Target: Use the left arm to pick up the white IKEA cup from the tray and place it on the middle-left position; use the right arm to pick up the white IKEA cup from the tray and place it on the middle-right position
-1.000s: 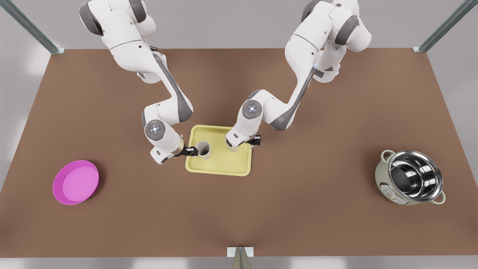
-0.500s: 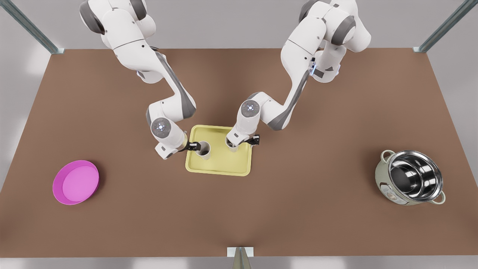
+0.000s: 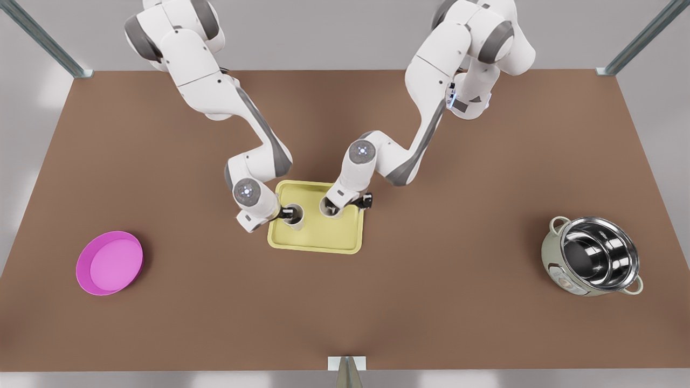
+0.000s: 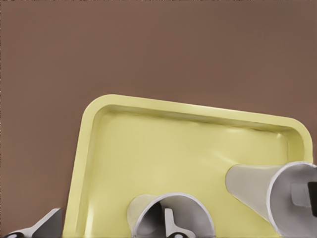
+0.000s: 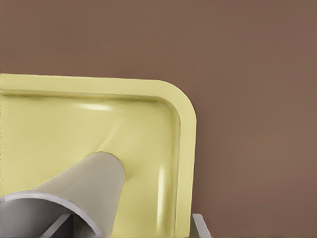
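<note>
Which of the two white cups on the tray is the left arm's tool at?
The cup toward the front view's left of the tray; the left tool straddles its rim, one finger inside.

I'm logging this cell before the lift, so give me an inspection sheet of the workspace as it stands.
Surface: brown table, flat and bare between items.
Job's things: yellow tray at centre; two white cups upright on it, one cup toward the front view's left, the other cup toward its right.
Clutter: pink dish; steel pot.
Grippers: left end effector straddles the first cup's rim; right end effector straddles the second's.
Cables: nothing seen.
Surroundings: grey frame posts at the corners.
</note>
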### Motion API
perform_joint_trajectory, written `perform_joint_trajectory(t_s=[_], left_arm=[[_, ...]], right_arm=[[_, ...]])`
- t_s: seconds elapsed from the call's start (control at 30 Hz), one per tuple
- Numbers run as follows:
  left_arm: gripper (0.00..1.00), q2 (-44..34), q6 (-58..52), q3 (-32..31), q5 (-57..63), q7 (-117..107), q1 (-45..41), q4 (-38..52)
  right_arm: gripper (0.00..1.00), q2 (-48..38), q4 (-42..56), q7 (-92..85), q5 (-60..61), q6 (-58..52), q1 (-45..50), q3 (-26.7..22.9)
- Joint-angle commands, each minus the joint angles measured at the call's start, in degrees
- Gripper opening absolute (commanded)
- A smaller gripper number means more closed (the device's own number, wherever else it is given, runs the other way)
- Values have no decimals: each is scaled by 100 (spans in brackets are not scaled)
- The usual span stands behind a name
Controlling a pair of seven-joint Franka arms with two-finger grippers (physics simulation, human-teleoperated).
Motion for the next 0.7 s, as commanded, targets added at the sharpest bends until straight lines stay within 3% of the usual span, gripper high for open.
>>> perform_joint_trajectory(t_s=[0.0, 0.1, 0.23, 0.3, 0.37, 0.43, 0.53, 0.57, 0.67], left_arm=[[100, -12, -139, 1, 21, -233, 1, -3], [100, 67, 27, 1, 65, -233, -52, -178], [100, 138, 370, 1, 100, -233, -78, -416], [68, 59, 309, 1, 91, -242, -61, -381], [59, 6, 213, 27, 91, -242, -43, -346], [59, 6, -139, 44, 91, -154, 1, -152], [34, 6, -148, 44, 74, -163, 1, -152], [26, 23, -148, 44, 65, -181, 1, -152], [25, 41, -148, 36, 56, -224, 1, -152]], right_arm=[[90, 17, 1, 83, 27, 166, 36, 19], [83, 79, 1, 91, 27, 166, 36, 19], [67, 70, 10, 91, 141, 113, 45, 19], [58, 52, 18, 215, 150, 104, 36, 45], [51, 44, 27, 294, 141, 95, 36, 63], [46, 44, 27, 338, 150, 95, 36, 63], [35, -9, 27, 329, 141, 7, 36, 63], [26, -35, 27, 329, 141, -10, 36, 63], [12, -62, 53, 285, 141, -80, 28, 63]])
